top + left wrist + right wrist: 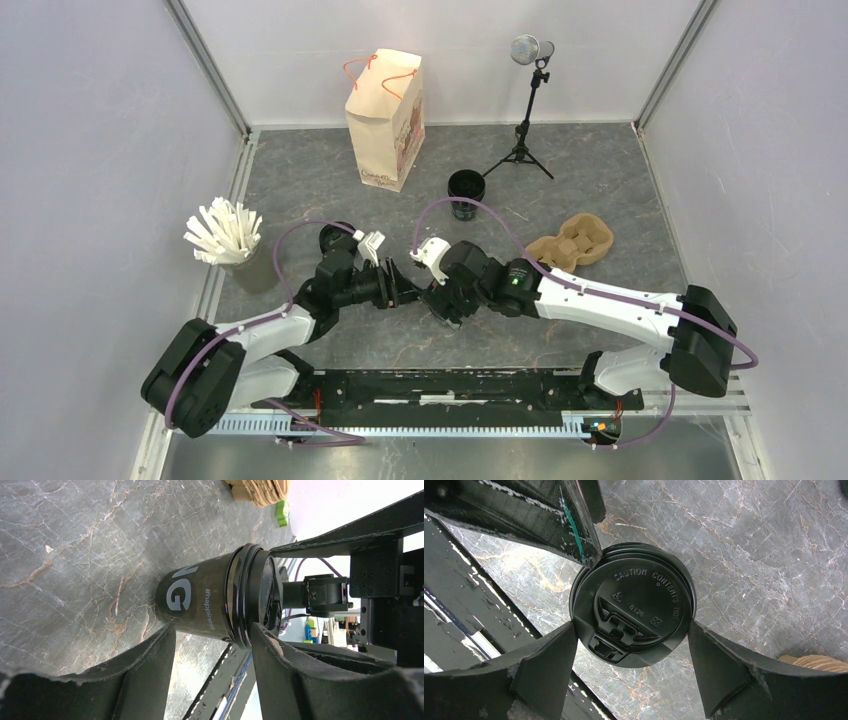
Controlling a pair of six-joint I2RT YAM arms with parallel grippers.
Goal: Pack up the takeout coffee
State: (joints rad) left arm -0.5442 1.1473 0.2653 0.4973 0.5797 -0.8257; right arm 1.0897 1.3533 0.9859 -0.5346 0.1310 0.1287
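**A:** What is made out from above?

**B:** The left gripper [405, 290] and right gripper [437, 298] are crowded together in the middle of the table [620, 190]. They are well apart from the pulp carrier [570, 242] and the paper bag [385, 115]. The lidded coffee cup [197, 600] is all but hidden between them.

**A:** And at the left wrist?

**B:** The cup is seen standing on the table, black with grey lettering, its lid [255, 597] seated. The left fingers [145, 675] are spread and nothing is gripped. One tip lies at the lid's rim, so the lid could be prised loose if it is pushed there.

**A:** The right wrist?

**B:** The right fingers [544, 665] are set wide on either side of the lid; whether it is pinched cannot be told. The cup may be tipped if both arms are moved at once.
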